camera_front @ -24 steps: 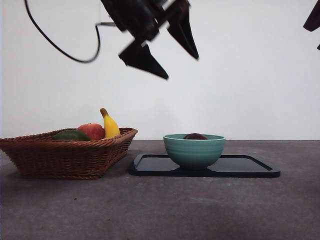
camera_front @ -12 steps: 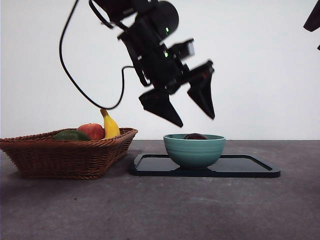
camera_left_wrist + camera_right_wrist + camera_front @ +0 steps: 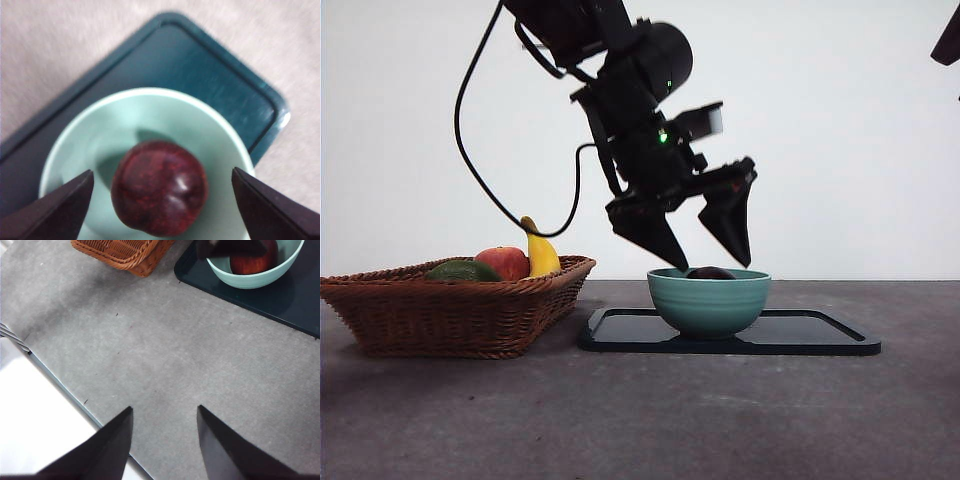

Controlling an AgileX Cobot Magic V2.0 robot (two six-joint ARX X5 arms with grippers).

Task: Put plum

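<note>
In the front view, the left gripper is seen poised just above the pale green ceramic bowl, which stands on a flat dark rectangular tray. Its jaws are spread wide and hold nothing. Only the top of the round, glossy dark maroon plum shows over the rim. A woven brown wicker basket of other fruit sits beside the tray.

In the left wrist view, the plum is seen lying in the bowl, between the two open jaw tips but untouched by them; the picture is soft, so the gap cannot be judged finely.

In the right wrist view, the right gripper is held well apart over bare grey table, jaws parted and empty.

For a clean grasp, the jaws should probably be lowered inside the rim, centred on the fruit's widest part, and closed gently, since the skin looks slippery.
</note>
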